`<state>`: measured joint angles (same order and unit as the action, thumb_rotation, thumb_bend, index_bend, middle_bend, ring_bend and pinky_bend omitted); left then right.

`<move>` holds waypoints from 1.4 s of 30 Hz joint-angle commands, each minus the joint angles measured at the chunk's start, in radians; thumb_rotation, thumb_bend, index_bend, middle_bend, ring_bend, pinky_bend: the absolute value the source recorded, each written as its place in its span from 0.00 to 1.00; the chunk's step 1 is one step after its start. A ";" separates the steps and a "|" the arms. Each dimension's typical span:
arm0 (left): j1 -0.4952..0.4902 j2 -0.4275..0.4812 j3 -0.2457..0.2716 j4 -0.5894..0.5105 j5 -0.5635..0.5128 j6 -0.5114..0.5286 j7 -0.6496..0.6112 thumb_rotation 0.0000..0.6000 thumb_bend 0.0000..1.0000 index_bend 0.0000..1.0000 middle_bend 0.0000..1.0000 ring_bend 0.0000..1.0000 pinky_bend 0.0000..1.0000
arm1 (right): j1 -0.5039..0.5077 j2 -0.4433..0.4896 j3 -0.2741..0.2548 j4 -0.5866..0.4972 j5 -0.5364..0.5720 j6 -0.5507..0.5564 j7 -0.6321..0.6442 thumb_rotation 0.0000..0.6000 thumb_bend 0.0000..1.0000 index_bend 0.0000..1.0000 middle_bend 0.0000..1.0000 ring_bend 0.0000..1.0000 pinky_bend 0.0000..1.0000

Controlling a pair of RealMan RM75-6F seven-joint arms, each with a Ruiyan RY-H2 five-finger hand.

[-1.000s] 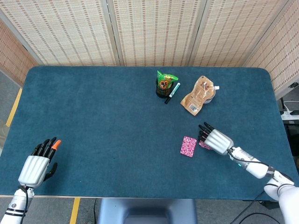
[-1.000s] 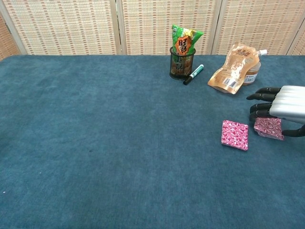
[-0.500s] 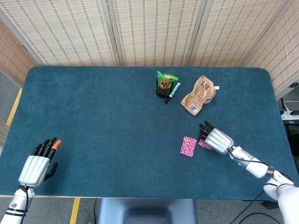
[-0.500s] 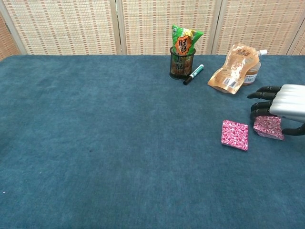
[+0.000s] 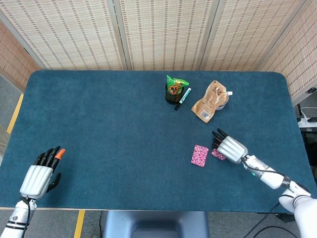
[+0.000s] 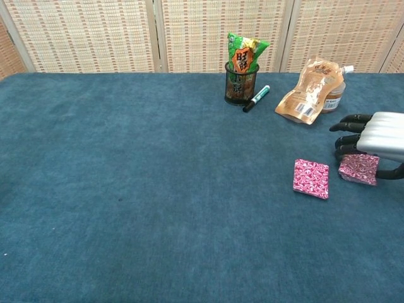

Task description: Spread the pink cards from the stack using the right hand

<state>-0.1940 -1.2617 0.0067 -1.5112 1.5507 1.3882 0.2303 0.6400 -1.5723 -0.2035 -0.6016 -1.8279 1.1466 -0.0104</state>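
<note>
While one flat pink patterned card [image 6: 311, 178] lies alone on the blue felt tabletop [image 6: 158, 189], the small pink card stack [image 6: 358, 169] just beside it is between the right robot hand's fingers and thumb, probably so another card can be lifted off.

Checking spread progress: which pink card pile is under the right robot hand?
The pink pile on the right, under the right robot hand; the other pink pile lies apart, uncovered.

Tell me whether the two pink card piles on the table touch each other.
Apart. The chest view shows a strip of blue cloth between the left pink pile and the right pink pile under the right hand.
</note>
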 commanded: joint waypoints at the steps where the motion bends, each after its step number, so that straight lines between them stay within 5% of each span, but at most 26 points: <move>1: 0.000 0.000 0.000 0.000 0.000 0.000 0.000 1.00 0.46 0.00 0.03 0.08 0.18 | 0.000 -0.001 0.000 0.000 0.000 0.001 -0.001 1.00 0.23 0.32 0.26 0.07 0.11; 19: 0.001 0.001 0.001 -0.002 0.001 0.003 0.002 1.00 0.46 0.00 0.03 0.08 0.18 | -0.008 -0.019 -0.001 0.032 -0.002 0.031 0.011 1.00 0.23 0.56 0.41 0.17 0.13; 42: 0.001 0.002 0.001 -0.003 0.003 0.004 -0.001 1.00 0.46 0.00 0.03 0.08 0.18 | 0.001 0.001 0.003 0.001 -0.004 0.046 -0.023 1.00 0.23 0.72 0.50 0.26 0.14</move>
<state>-0.1929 -1.2603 0.0080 -1.5145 1.5537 1.3917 0.2296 0.6404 -1.5725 -0.2010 -0.5993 -1.8321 1.1918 -0.0327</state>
